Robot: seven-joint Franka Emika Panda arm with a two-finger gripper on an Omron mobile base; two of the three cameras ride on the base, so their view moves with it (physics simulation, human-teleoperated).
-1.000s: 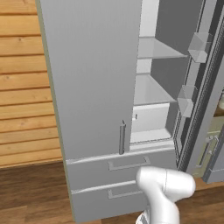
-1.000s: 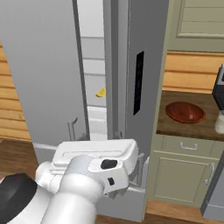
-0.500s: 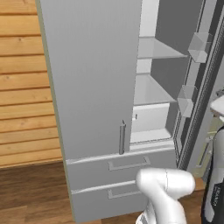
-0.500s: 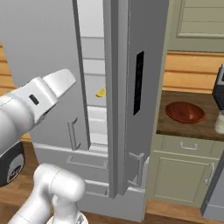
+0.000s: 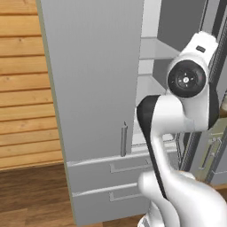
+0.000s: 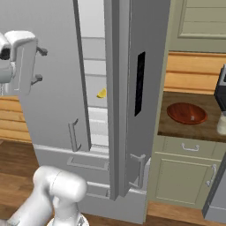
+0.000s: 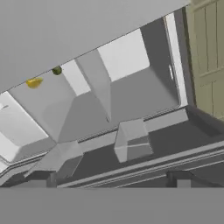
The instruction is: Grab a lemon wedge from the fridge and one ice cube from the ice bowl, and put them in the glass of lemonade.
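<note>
The fridge [image 6: 53,110] stands with its left door [image 5: 97,88] shut and its right door [image 6: 140,84], the one with the black panel, swung open. A small yellow lemon wedge [image 6: 102,93] lies on an inner shelf; the hand view shows the same lemon wedge [image 7: 34,82] at its far left. My gripper [image 6: 40,65] hangs raised in front of the left door, open and empty, well left of the wedge. Its fingertips [image 7: 43,179] point into the fridge. The reddish-brown ice bowl [image 6: 187,113] sits on the counter to the right. The pale glass of lemonade [image 6: 222,124] is at the frame's edge.
A small dark green round item [image 7: 57,70] sits by the wedge on the shelf. Door bins [image 7: 133,140] line the open door. A black appliance [image 6: 220,90] stands to the right of the bowl. Beige cabinets [image 6: 185,176] run under the counter. My arm [image 5: 177,115] stands in front of the fridge opening.
The arm has swung up from its low, folded pose, and the hand now sits at shelf height facing the open fridge. The gripper stays open. Fridge and counter things have not moved.
</note>
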